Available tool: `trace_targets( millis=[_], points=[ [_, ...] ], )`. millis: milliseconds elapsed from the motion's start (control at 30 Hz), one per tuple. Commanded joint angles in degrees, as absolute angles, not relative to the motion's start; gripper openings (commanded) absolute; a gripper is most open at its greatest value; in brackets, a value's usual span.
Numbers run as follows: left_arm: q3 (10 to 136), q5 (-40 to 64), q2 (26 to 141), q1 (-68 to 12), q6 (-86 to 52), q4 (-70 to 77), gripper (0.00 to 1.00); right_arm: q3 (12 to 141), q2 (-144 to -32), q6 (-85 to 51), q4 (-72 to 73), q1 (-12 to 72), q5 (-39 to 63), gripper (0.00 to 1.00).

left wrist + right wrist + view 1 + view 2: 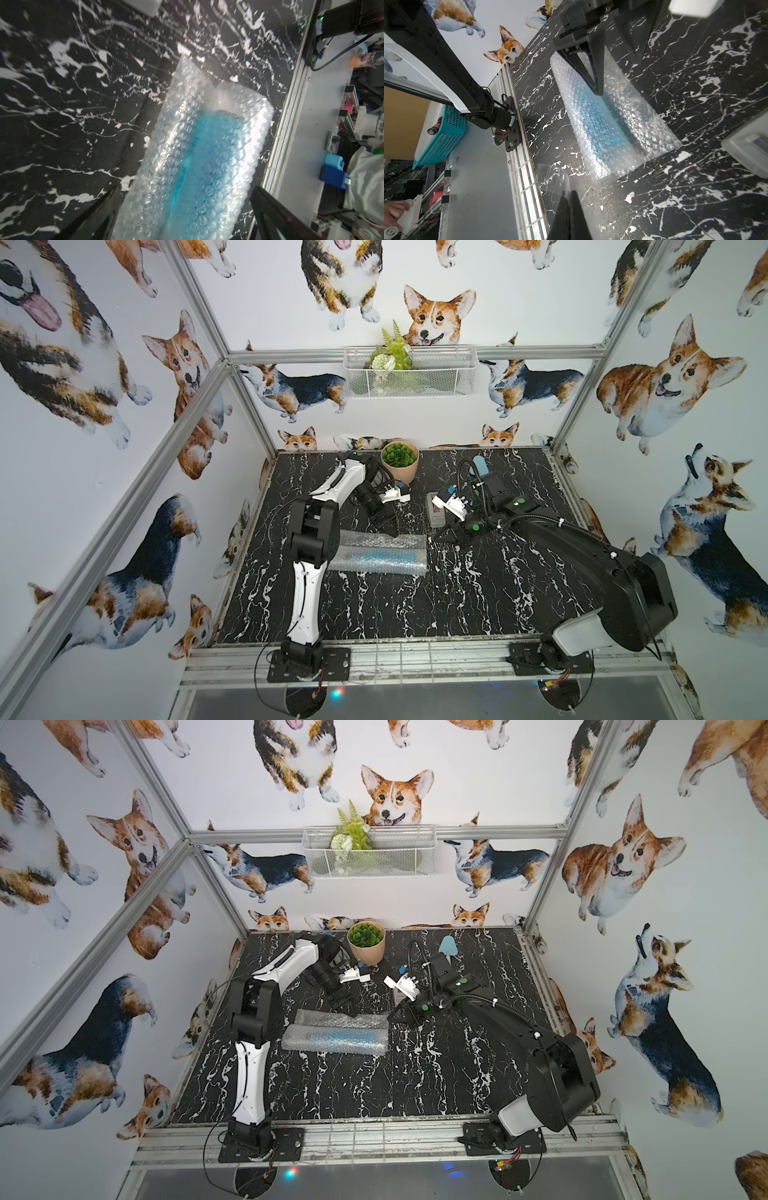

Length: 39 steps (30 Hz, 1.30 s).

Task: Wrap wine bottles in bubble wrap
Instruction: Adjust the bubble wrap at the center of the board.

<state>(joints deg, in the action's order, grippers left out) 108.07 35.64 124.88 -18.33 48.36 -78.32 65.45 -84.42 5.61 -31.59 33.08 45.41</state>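
left gripper: jaws spread wide, holding nothing. It hangs over the far flap of the bubble wrap with its tips pointing down at the crease between flap and roll. Whether a tip touches the plastic cannot be told. Its own wrist view is blurred and shows one finger on each side of the bundle.
right gripper: jaws pressed together, holding a thin piece of clear tape. The tips sit high over the tabletop, just beside the right end of the wrap and apart from it.
bubble wrap: near the middle of the tabletop, a little toward the left edge, lying lengthwise along the near edge. The near part is rolled over the bottle and the far part lies flat as a loose flap.
bottle: on its side inside the roll. Its blue shows through the bubbles in both top views, but the neck and cap cannot be made out.
tabletop: black with white veins.
grey box: just beyond the right gripper.
plant pot: at the far edge, behind the left arm.
trowel: light blue, at the far edge, right of the pot.
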Motion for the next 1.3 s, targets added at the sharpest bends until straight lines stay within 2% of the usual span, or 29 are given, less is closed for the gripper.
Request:
trace_targets(
  millis=[0, 267, 467, 600, 667, 833, 933, 1100, 1267],
  points=[
    [103.22, 43.53, 115.23, -18.19, 48.43, -74.08, 0.98, 66.09, -85.03, 7.29, -29.38, 33.66, 47.75, 0.0],
    [92.41, 57.09, 99.64, -19.61, 45.31, -66.92, 0.94, 68.23, -86.57, 9.13, -28.99, 35.49, 49.42, 0.0],
    [88.69, 55.18, 95.44, -23.55, 43.78, -63.45, 0.85, 69.86, -87.79, 9.73, -29.29, 36.81, 50.27, 0.0],
    [87.52, 50.52, 95.43, -25.18, 41.43, -61.05, 0.78, 70.51, -88.24, 9.63, -29.41, 37.11, 50.44, 0.0],
    [88.81, 49.28, 95.41, -25.59, 41.14, -61.97, 0.7, 70.75, -88.2, 9.32, -29.09, 37.26, 51.01, 0.0],
    [87.11, 54.44, 95.4, -25.73, 38.48, -56.57, 0.58, 71.12, -88.81, 8.67, -28.61, 37.39, 51.76, 0.0],
    [87.19, 55.98, 95.45, -26.27, 39.71, -58.93, 0.51, 71.59, -89.57, 7.1, -27.8, 37.42, 52.48, 0.0],
    [87.74, 52.65, 95.4, -26.23, 42.59, -62.78, 0.56, 72.41, -91.07, 3.84, -27.22, 37.26, 55.14, 0.0],
    [88.42, 52.65, 95.39, -26.02, 42.78, -63.82, 0.51, 72.95, -92.44, 2.39, -27.5, 36.96, 56.03, 0.0]
  ],
)
